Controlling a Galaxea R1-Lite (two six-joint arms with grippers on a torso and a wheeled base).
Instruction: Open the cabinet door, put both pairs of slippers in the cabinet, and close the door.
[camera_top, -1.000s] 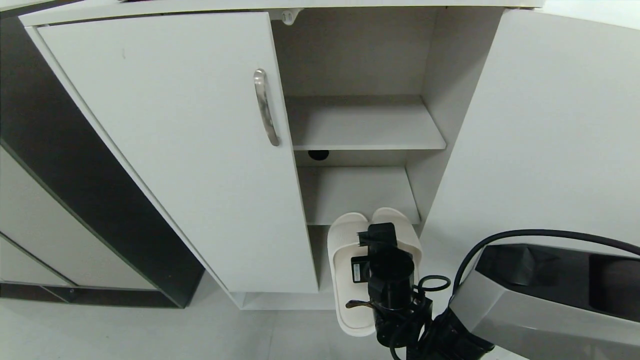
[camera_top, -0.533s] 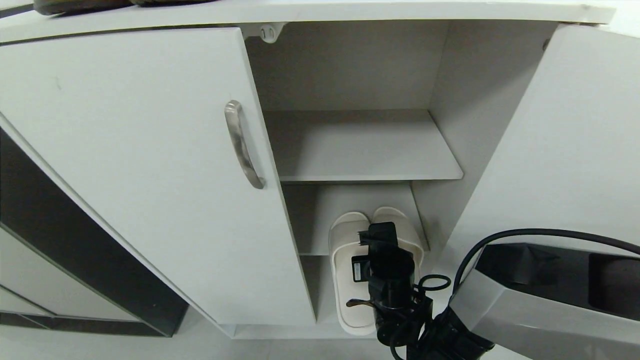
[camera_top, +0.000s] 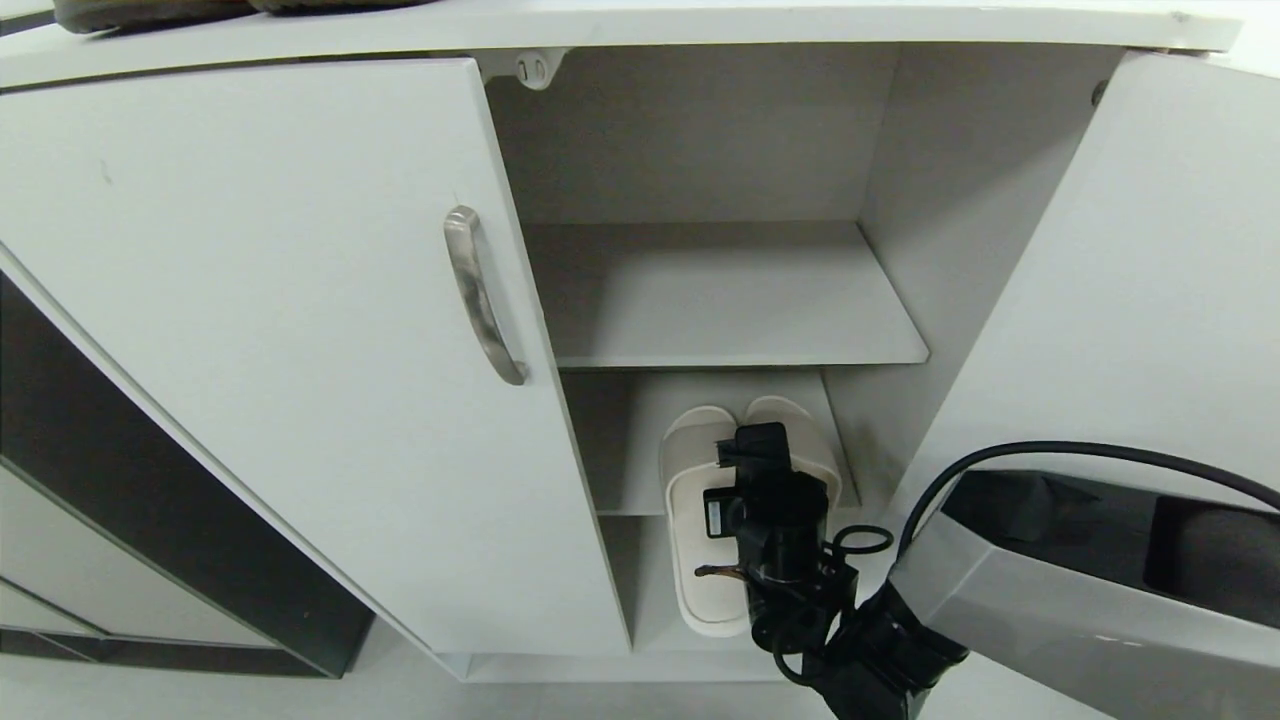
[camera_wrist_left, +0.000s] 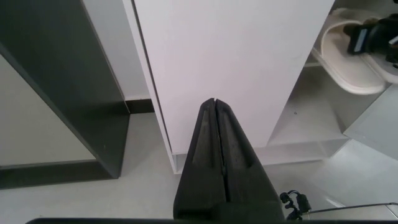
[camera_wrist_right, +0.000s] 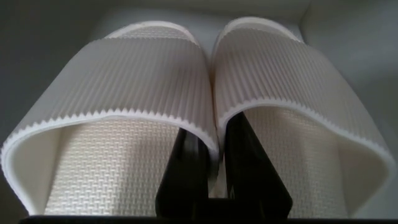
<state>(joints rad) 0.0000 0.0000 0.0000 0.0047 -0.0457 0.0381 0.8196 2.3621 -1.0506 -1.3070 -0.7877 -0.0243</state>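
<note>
Slippers (camera_top: 693, 500) below upper shelf (camera_top: 730, 300), beside left door (camera_top: 280, 330)

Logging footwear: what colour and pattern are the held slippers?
Cream-white slippers with ribbed straps; best in the right wrist view.

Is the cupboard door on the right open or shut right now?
Open. The right door is swung outward, baring the shelves inside; the left door looks shut.

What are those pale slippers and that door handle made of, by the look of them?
The slippers look like soft foam or rubber, matte cream: the ribbed straps and textured footbeds seem moulded. The door handle is probably brushed metal, given its dull silvery sheen.
</note>
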